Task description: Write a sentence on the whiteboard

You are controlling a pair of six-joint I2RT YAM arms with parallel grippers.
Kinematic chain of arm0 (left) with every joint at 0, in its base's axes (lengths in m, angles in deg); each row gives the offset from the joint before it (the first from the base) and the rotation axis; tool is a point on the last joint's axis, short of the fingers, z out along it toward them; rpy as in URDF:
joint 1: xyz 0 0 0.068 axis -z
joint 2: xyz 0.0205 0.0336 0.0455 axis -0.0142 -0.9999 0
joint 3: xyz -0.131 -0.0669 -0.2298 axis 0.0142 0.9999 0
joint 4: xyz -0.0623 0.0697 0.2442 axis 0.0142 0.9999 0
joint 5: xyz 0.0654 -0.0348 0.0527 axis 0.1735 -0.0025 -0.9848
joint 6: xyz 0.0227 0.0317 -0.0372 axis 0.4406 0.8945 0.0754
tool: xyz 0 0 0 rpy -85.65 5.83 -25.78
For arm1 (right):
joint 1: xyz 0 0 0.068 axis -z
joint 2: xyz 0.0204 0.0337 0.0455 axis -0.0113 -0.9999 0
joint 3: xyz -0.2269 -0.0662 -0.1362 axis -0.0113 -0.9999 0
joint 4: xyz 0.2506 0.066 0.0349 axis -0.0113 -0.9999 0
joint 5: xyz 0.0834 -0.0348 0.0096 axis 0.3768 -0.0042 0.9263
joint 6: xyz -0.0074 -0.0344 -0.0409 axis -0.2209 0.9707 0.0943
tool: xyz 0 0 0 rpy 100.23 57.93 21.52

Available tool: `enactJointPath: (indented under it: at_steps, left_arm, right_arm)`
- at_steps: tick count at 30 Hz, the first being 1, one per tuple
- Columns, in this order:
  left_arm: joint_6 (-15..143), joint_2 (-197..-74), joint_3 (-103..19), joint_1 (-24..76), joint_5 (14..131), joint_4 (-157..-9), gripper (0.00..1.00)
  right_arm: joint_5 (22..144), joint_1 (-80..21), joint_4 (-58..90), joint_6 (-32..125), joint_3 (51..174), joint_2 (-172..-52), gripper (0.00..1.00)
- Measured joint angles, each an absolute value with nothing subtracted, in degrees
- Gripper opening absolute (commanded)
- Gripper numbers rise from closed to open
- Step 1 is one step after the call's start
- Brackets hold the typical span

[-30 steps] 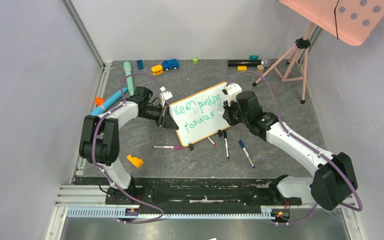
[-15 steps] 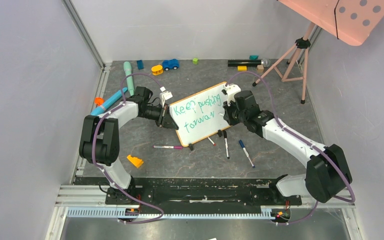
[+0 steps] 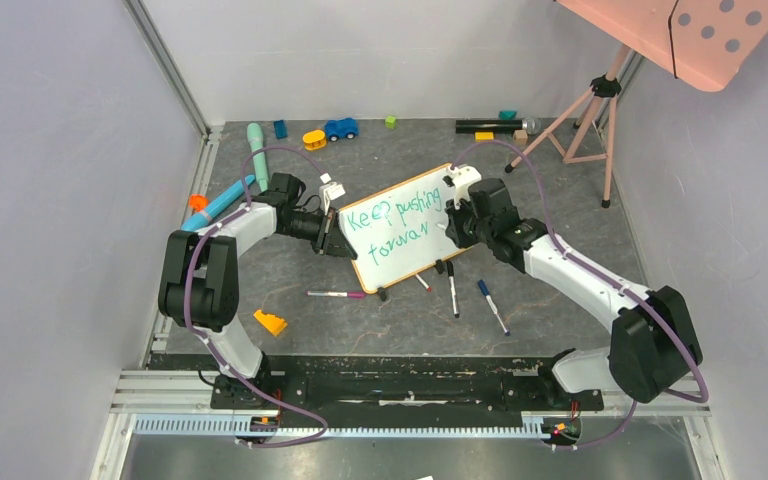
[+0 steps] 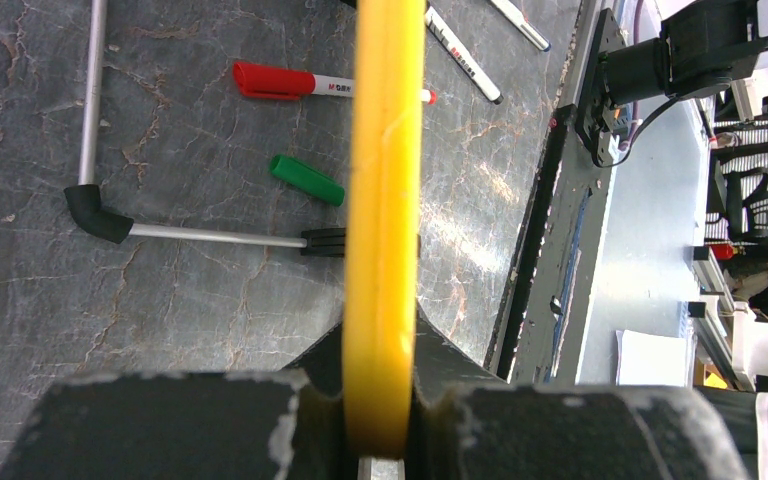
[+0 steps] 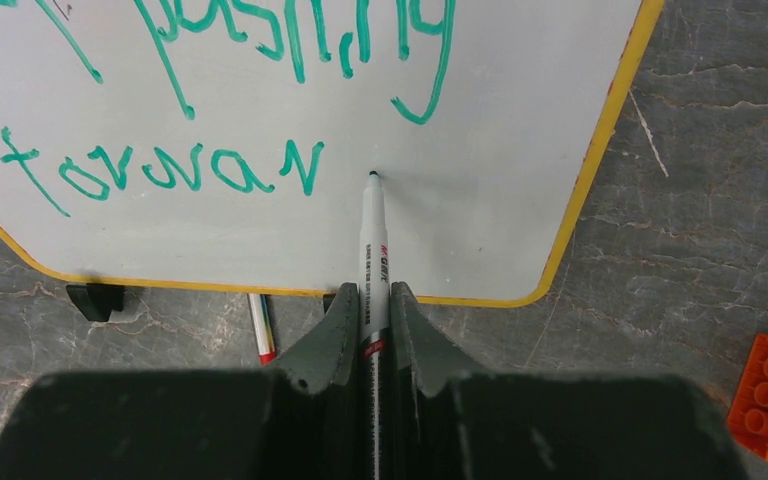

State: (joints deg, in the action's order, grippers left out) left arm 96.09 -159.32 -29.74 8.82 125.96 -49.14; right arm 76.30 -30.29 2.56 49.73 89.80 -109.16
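The whiteboard (image 3: 405, 265), white with an orange frame, stands tilted on the table between both arms. My left gripper (image 3: 337, 241) is shut on its left edge; in the left wrist view the frame (image 4: 384, 200) runs straight between the jaws of that gripper (image 4: 380, 335). The sentence (image 3: 396, 222) in green reads "Keep pushing" over "forwar" (image 5: 165, 168). My right gripper (image 5: 371, 300) is shut on a marker (image 5: 374, 250). Its tip rests at the board (image 5: 520, 150) just right of the last letter.
Loose markers (image 3: 453, 289) lie on the table in front of the board, with an orange brick (image 3: 270, 322) nearer the left base. Toys, a blue car (image 3: 340, 128) among them, line the back edge. A tripod (image 3: 585, 115) stands back right. A red-capped marker (image 4: 300, 82) and a green cap (image 4: 306, 180) lie behind the board.
My right arm has shifted a little left, bringing the marker in closer against the board. The left arm and the board have stayed still.
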Motion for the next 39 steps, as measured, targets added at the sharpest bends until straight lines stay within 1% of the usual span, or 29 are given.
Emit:
enactJointPath:
  at_steps: [11,18,28,39]
  left_arm:
    - [96.09,-159.32,-29.74,8.82,125.96,-49.14,0.02]
    - [96.09,-159.32,-29.74,8.82,125.96,-49.14,0.02]
    - [96.09,-159.32,-29.74,8.82,125.98,-49.14,0.02]
    - [96.11,-159.32,-29.74,8.92,126.0,-49.12,0.02]
  right_arm:
    - [79.06,-30.18,4.42,49.29,90.23,-109.51,0.0]
    - [80.7,-30.14,5.97,48.66,87.57,-108.85,0.0]
    - [78.9,-30.05,4.35,48.75,86.56,-108.37,0.0]
    - [78.01,-29.49,2.06,48.75,93.71,-111.5,0.0]
